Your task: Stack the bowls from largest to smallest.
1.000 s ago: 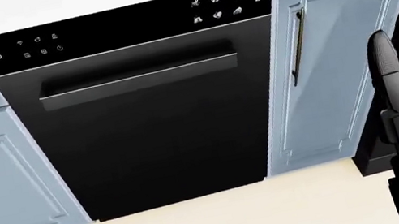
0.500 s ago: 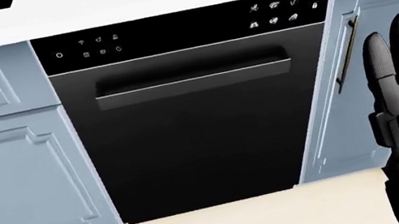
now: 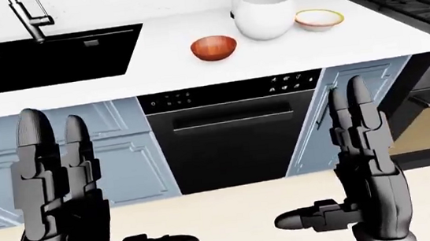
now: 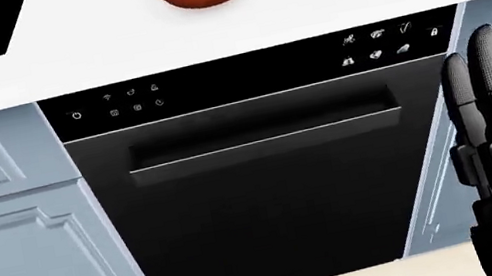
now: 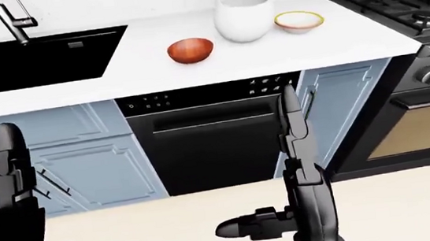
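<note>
1. Three bowls sit on the white counter [image 3: 155,73] in the upper middle of the left-eye view: a small red-brown bowl [image 3: 213,47], a tall white bowl [image 3: 265,15] to its right, and a shallow yellow-rimmed bowl [image 3: 318,19] further right, just beside the white one.
2. They look rigid, smooth and probably light; glazed walls may slip, so a hold over the rim, fingers inside and thumb outside, seems safest. The white bowl looks bulkiest and likely forms the base.
3. The left hand [image 3: 64,200] and right hand [image 3: 362,165] are raised low in the frame, fingers straight and apart, thumbs out sideways, holding nothing, well apart from the bowls.
4. Against the earlier head view, the whole picture has shifted: the dishwasher [image 4: 254,182] sits lower and the red-brown bowl now shows more at top, so the camera has moved.
</note>
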